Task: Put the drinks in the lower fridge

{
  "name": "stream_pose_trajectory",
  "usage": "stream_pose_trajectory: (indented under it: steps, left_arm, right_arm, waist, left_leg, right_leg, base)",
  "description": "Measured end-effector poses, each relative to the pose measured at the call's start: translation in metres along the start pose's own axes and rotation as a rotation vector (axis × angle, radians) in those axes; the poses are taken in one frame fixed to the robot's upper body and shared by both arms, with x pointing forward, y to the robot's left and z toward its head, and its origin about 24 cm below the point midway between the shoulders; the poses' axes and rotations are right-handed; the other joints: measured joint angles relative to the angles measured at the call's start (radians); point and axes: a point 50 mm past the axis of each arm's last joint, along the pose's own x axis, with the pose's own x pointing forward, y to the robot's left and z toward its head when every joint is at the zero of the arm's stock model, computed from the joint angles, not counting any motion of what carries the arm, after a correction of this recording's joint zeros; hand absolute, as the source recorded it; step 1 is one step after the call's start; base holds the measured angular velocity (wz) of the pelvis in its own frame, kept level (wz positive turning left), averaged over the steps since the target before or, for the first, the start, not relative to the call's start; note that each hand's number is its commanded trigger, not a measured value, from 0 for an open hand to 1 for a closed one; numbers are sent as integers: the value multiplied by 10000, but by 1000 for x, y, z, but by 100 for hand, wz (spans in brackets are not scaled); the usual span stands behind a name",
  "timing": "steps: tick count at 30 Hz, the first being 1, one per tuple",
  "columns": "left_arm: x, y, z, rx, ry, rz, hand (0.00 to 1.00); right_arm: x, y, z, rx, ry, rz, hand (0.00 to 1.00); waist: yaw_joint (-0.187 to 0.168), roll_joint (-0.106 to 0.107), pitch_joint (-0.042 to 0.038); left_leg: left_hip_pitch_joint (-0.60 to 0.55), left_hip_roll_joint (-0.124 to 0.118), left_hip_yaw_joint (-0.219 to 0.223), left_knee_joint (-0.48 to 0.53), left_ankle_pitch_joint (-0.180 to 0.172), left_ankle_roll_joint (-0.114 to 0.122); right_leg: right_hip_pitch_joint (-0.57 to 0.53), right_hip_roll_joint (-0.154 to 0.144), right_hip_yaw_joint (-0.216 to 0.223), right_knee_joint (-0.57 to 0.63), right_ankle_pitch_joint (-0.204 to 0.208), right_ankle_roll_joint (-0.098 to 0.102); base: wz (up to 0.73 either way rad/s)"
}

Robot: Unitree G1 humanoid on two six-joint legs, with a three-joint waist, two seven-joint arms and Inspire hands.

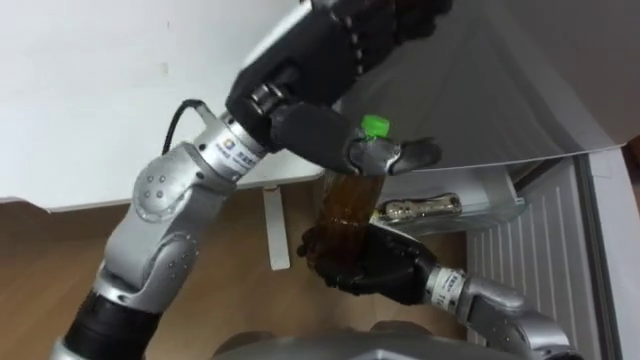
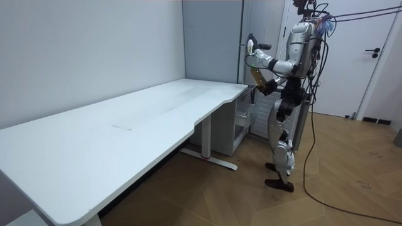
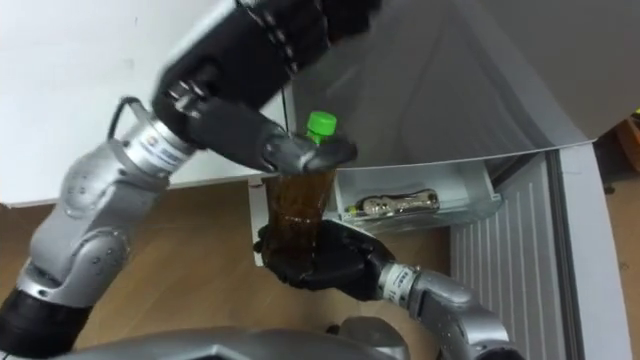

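right hand [image 1: 375, 268]: low in view, dark fingers clamped round the base of the brown drink bottle [image 1: 345, 205]; bottle upright, green cap [image 1: 376, 126] on top. left hand [image 1: 310, 70]: raised above it, thumb beside the bottle's neck; whether its fingers were apart or together could not be told. open fridge shelf [image 1: 480, 215], with a second bottle [image 1: 420, 210] lying in it, was just beyond and right of the held one; right hand nearer.

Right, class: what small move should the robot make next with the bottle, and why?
Probably lower the bottle toward the fridge's door shelf. The right hand grips its base and the left hand is moving near its neck, with the bottle held above the shelf.
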Motion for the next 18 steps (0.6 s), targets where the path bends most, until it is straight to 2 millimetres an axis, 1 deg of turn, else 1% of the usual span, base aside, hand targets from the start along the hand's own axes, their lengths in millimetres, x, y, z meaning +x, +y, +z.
stream_pose_trajectory:
  steps: [1, 3, 7, 8, 10, 11, 12, 14, 15, 18]
  left_arm:
    - [-1, 2, 4, 35, -194, 84, 0]
    - [-3, 8, 21, 376, -974, 365, 0]
    - [-7, 15, 39, 1021, -1929, 1024, 0]
    - [-9, 19, 45, 1271, -2132, 1363, 0]
    - [-13, 23, 54, 1670, -2409, 1852, 0]
    - [-16, 25, 63, 1992, -2705, 2108, 0]
    - [-17, 27, 67, 2148, -2869, 2234, 0]
    - [-24, 30, 81, 2620, -3491, 2813, 0]
    - [-26, 31, 86, 2765, -3743, 3136, 0]
    - [-34, 34, 99, 3250, -4359, 3986, 0]
  right_arm:
    - [-1, -1, 0, -9, -7, -58, 100]
    - [-5, -5, 4, -212, -78, -306, 100]
    - [-7, -9, 7, -475, -108, -571, 100]
    - [-8, -10, 7, -510, -94, -637, 100]
    - [-13, -9, 4, -582, -39, -795, 100]
    - [-15, -9, 1, -546, 6, -857, 100]
    - [-17, -9, 0, -550, 29, -901, 100]
    - [-21, -8, -4, -609, 107, -1031, 100]
    - [-24, -7, -8, -491, 157, -1121, 100]
    - [-32, -6, -19, -252, 336, -1373, 100]
  waist:
    - [26, 12, 1]
    - [167, 43, -11]
    - [360, 30, -24]
    - [467, 37, -28]
    - [617, 38, -34]
    - [769, 33, -37]
    - [812, 31, -39]
    - [922, 31, -40]
    - [1042, 27, -51]
    - [1172, 7, -68]
  left_leg:
    - [58, -1, -1, -28, 0, 0]
    - [197, -14, -6, -137, 4, 0]
    - [213, -16, -34, -179, 3, 1]
    - [214, -15, -38, -160, 4, 1]
    - [222, -18, -64, -131, 5, 0]
    - [231, -19, -62, -130, 7, -1]
    - [234, -19, -65, -128, 8, -1]
    - [304, -26, -91, -135, 10, 2]
    - [413, -28, -85, -161, 8, 3]
    - [622, -54, -213, -301, 6, 4]
  right_leg:
    - [38, 1, -4, -1, -4, 5]
    - [93, 0, -2, -9, -12, 13]
    - [157, -4, -42, -18, -16, 18]
    - [198, -4, -85, -20, -17, 18]
    - [209, -16, -96, -18, -26, 23]
    - [204, -14, -99, -19, -27, 24]
    - [210, -16, -96, -19, -28, 25]
    - [303, -25, -105, -49, -34, 36]
    - [440, -23, -121, -184, -40, 47]
    - [730, -32, -237, -313, -54, 72]
  base:
    - [0]
    - [0]
    - [0]
    - [5]
    - [2]
    - [0]
    - [0]
    - [5]
    - [3]
    - [12]
